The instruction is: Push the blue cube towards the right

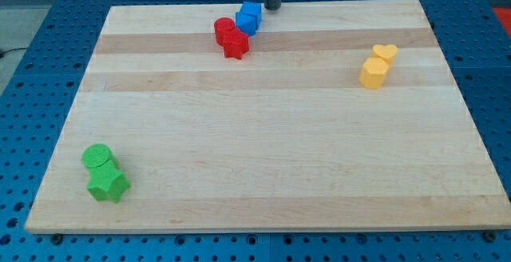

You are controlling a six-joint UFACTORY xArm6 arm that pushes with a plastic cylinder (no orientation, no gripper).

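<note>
In the camera view, we see my tip [272,9] at the tabletop's [263,150] top edge, just to the right of the blue cube [249,17] and slightly above it. The blue cube touches another blue block [225,31], with a red star-like block [235,45] below. This arm has no fingers to spread or press. Two yellow blocks [378,65] sit at the view's right; a green cylinder [97,157] and green star block [108,185] sit bottom left.
</note>
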